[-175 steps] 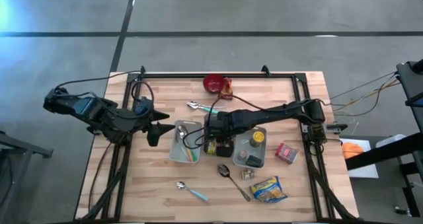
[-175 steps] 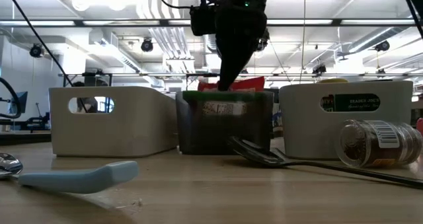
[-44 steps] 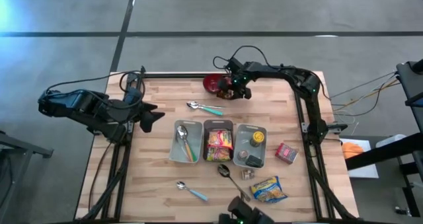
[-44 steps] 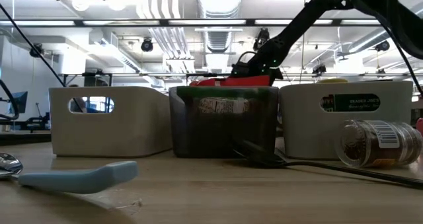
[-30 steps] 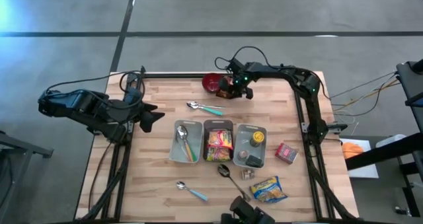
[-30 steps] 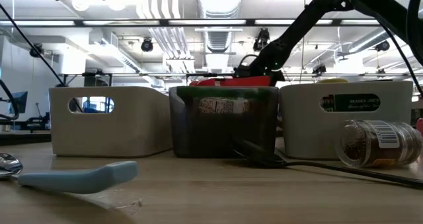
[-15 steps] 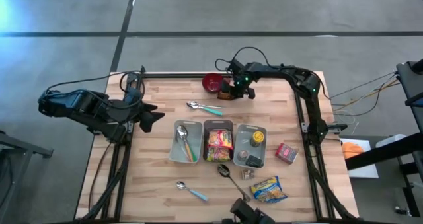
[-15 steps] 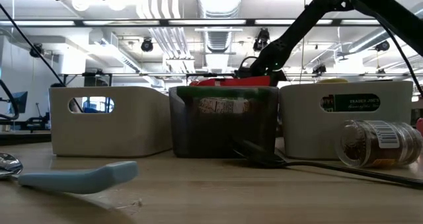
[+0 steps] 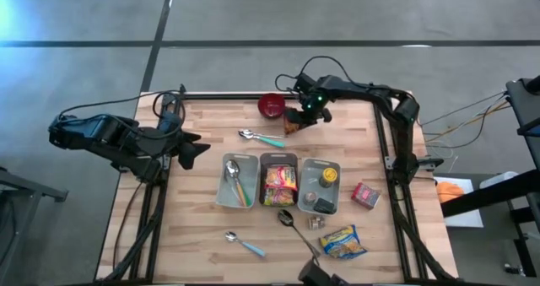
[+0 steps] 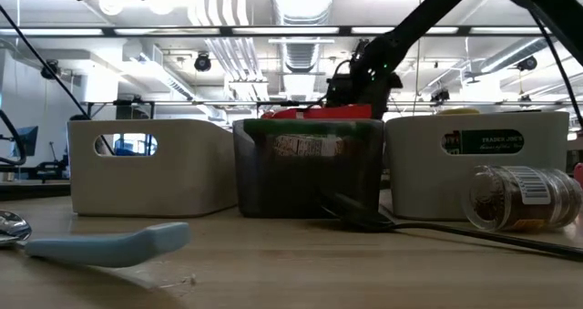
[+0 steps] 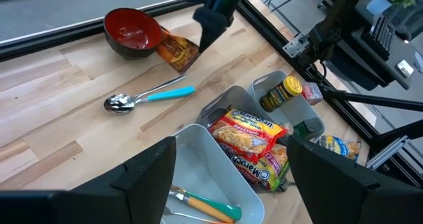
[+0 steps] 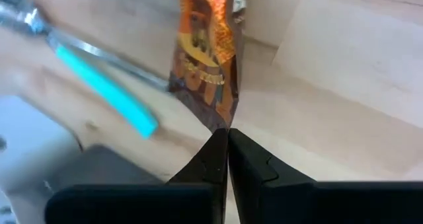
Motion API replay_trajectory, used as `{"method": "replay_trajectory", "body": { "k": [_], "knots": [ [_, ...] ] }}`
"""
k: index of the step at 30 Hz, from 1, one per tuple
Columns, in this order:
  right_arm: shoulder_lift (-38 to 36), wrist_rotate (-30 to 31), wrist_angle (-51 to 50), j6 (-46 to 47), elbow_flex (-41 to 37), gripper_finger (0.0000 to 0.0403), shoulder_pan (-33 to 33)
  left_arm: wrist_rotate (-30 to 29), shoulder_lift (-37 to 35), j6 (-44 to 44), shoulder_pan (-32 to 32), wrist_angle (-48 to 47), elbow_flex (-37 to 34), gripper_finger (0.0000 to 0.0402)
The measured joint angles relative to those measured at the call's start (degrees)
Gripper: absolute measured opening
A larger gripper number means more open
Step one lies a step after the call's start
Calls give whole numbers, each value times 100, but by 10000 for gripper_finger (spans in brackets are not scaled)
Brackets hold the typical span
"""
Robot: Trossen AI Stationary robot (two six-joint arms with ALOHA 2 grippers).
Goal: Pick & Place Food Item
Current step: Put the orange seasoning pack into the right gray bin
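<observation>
High view, step: the right gripper (image 9: 297,117), pinched on an orange packet (image 9: 292,124), is at the far side of the table (image 9: 202,244) with the packet hanging from it; this looks like the carry after the pick.
High view, next move: judged, bring the packet toward the 3 bins, which lie nearer the camera side than the gripper, and let go over the middle bin (image 9: 279,159), where noodle packs already lie.
High view, counts: 3 bins, 1 red bowl (image 9: 272,106) just beside the gripper, 3 spoons loose on the table and 1 more in the left bin (image 9: 237,181), 1 yellow bag (image 9: 343,241), 1 red box (image 9: 365,194).
High view, left arm: the left gripper (image 9: 196,148) waits over the left part of the table, well apart from the packet.
Low view: the right arm shows behind the dark middle bin (image 10: 308,166); 1 jar (image 10: 516,198) lies on its side in front.
Left wrist view: the left gripper's jaws stand open, holding nothing; packet (image 11: 176,53) hangs just beside the bowl (image 11: 134,32).
Right wrist view: fingertips (image 12: 218,151) closed together on the packet's (image 12: 208,49) edge; 1 teal-handled spoon (image 12: 106,85) beneath.
</observation>
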Motion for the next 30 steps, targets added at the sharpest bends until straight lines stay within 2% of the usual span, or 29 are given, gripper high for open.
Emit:
{"method": "replay_trajectory", "body": {
  "k": [9,14,30],
  "knots": [
    [-406,-21,-479,-597,-2,11,55,0,0,20,0,-2,0,290],
    [-656,25,-453,-701,-2,11,131,0,0,20,0,-2,0,290],
    [-1275,-126,-715,-1986,0,10,342,1,0,368,4,-2,1,290]
  ]
}}
